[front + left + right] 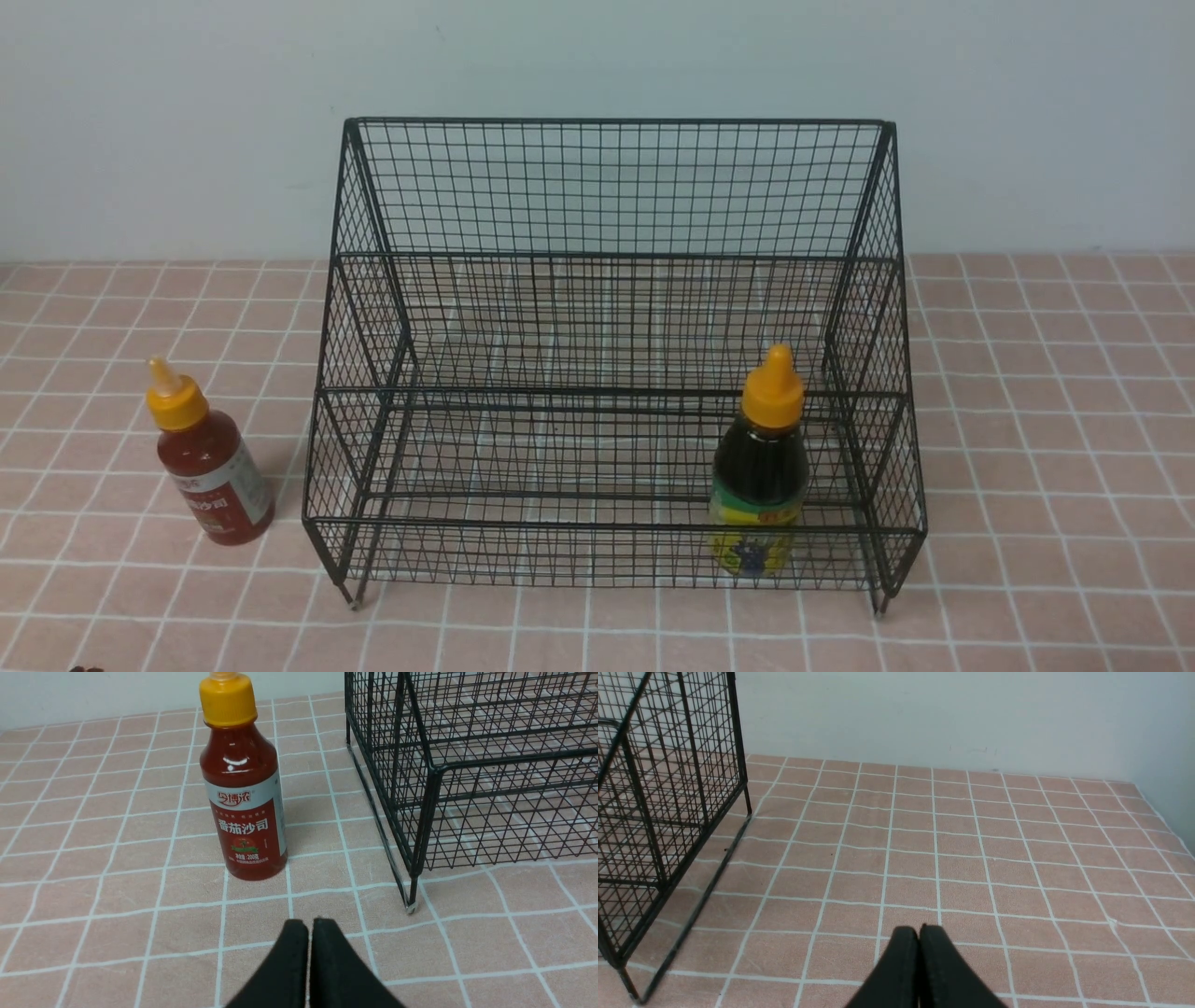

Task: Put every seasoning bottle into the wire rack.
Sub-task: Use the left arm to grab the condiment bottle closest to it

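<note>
Fingers (pixel 289 961) of the left gripper (pixel 308 925) are pressed together, empty; the red sauce bottle (pixel 244 798) stands upright just ahead of them, outside the wire rack (pixel 430 770) beside it. Right gripper (pixel 919 931) is likewise closed on nothing, the rack's end off to its left; the dark sauce bottle (pixel 761 467) stands in the rack's lower tier

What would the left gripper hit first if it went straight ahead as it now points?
Probably the red bottle, standing just ahead of the shut left gripper; the line skirts the bottle's edge, so it might slip between it and the rack.
</note>
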Available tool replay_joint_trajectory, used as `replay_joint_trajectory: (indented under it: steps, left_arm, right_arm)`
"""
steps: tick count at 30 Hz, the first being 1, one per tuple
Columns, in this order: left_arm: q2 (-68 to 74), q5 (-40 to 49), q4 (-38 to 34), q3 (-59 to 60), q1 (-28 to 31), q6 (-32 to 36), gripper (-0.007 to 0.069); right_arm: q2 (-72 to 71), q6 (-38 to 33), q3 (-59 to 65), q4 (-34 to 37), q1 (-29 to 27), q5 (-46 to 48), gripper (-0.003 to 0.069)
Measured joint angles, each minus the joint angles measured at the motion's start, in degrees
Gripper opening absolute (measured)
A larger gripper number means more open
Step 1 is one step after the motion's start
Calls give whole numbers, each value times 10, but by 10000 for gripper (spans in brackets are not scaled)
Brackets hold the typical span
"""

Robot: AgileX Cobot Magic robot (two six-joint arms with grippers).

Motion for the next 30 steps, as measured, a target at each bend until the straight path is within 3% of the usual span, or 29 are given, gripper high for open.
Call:
replay_joint_trajectory:
  steps: [3,8,13,16,18,22,30]
  left_arm:
    - [0,-55,-41,2,0,-19,-7]
    - [0,-262,-157,2,0,-55,-7]
    - [0,-429,-192,1,0,-44,-7]
    - [11,-429,-193,-32,0,-26,-7]
    - [32,-404,-191,-66,0,-23,-7]
    - [139,-242,-187,-195,0,-21,-7]
    - [467,228,-165,-468,0,-15,-7]
  right_arm:
    - [0,-1,0,0,0,0,-12]
    - [0,-5,0,0,0,0,-12]
    - [0,-5,0,1,-1,0,-12]
    - [0,-5,0,1,-1,0,-12]
    - [0,-5,0,1,-2,0,-12]
    - [0,-5,0,1,-2,0,-12]
    - [0,-7,0,1,-2,0,-12]
